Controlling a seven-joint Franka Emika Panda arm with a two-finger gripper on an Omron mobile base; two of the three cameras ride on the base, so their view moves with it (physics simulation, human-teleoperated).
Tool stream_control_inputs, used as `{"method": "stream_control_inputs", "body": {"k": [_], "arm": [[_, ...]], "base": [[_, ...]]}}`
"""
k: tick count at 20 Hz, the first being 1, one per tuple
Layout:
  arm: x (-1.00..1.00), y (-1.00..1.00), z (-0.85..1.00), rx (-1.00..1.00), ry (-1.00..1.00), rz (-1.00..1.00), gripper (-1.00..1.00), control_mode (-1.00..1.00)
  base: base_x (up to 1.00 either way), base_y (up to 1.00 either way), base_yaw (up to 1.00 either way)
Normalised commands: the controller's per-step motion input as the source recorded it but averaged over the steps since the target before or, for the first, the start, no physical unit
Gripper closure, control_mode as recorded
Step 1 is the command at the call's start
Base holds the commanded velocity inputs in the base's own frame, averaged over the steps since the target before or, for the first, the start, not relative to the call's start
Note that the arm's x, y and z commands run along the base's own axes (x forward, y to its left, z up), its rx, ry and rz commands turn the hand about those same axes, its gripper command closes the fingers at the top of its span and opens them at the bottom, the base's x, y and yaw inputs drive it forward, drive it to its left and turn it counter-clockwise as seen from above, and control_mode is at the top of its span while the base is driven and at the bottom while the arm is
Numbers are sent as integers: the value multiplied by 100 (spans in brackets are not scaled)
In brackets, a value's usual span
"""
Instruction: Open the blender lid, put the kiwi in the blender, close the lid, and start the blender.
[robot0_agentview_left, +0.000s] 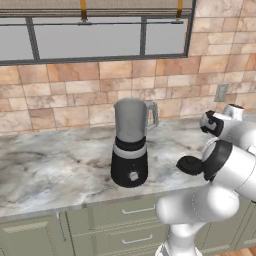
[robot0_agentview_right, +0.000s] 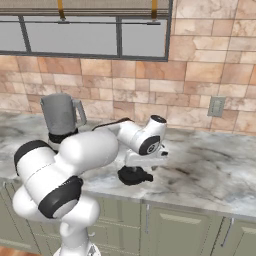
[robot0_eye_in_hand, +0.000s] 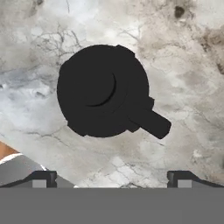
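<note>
The blender lid (robot0_eye_in_hand: 103, 91) is laid flat near the counter's (robot0_agentview_left: 50, 170) front edge — apart from the uncapped blender (robot0_agentview_left: 130, 145); the gripper (robot0_eye_in_hand: 111, 177) is held spread wide above it, grasping nothing.

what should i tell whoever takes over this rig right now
Tool: open, empty, hanging above the blender lid.
Blender lid: off the jar, lying flat on the marble counter, to the right of the blender.
Blender: upright on the counter, jar top uncovered.
Done: lid is off.
Left: find the kiwi and put it in the jar, refit the lid, start the blender.
</note>
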Motion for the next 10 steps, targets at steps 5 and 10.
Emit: {"method": "stream_control_inputs", "body": {"k": [5,10], "arm": [[0,-6,-17,2,-14,57,-100,-100],[0,0,-26,1,-5,60,-100,-100]], "base": [[0,0,0],[0,0,0]]}}
